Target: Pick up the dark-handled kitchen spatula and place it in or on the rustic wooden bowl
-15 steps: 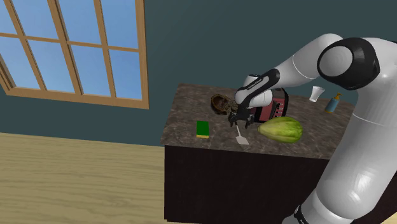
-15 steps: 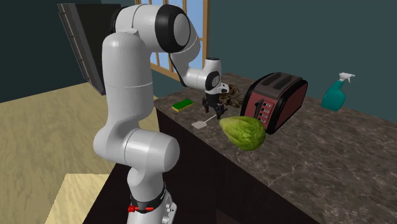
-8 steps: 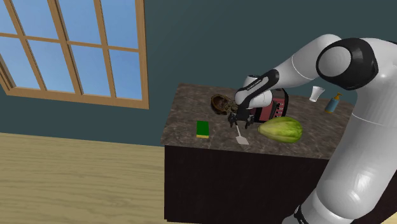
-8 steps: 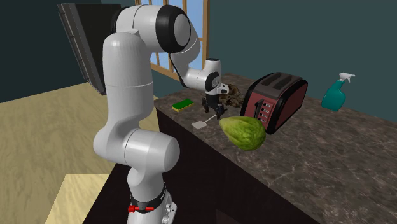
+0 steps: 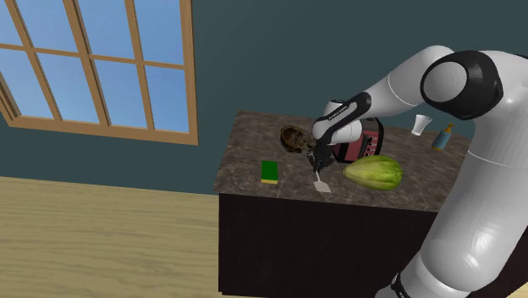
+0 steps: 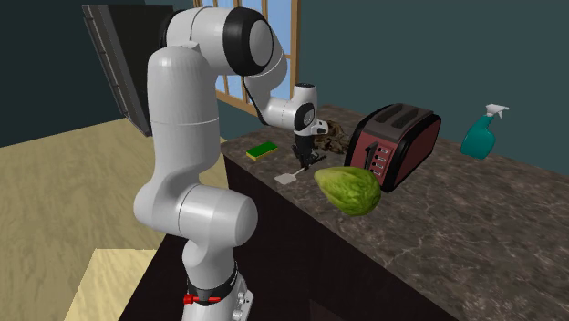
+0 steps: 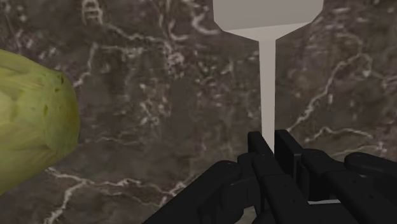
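**Hand closed on the spatula, out from the toaster's end**

The black hand is shut around the spatula. In the wrist view its two fingers press against the thin pale shaft from either side, with no gap showing. The shaft runs straight out from the fingertips to a flat, pale blade. The handle end is hidden inside the hand, so its colour cannot be read here.

In the shoulder view the hand hangs over the dark marbled surface, off the dark red toaster toward that view's left. The spatula slants down from the hand, with its blade low over the surface. Whether the blade touches the surface cannot be told.

The brown bowl sits on the surface beyond the hand from the toaster, close to the hand but apart from it.

In the second exterior view the hand is left of the toaster, and the spatula's blade lies lower and further left. The bowl shows between the hand and the toaster's end, partly hidden by the hand.

A large green gourd lies just in front of the toaster, nearer that camera. A green and yellow sponge lies further from the toaster than the hand does. A teal spray bottle stands on the toaster's other side, well apart.
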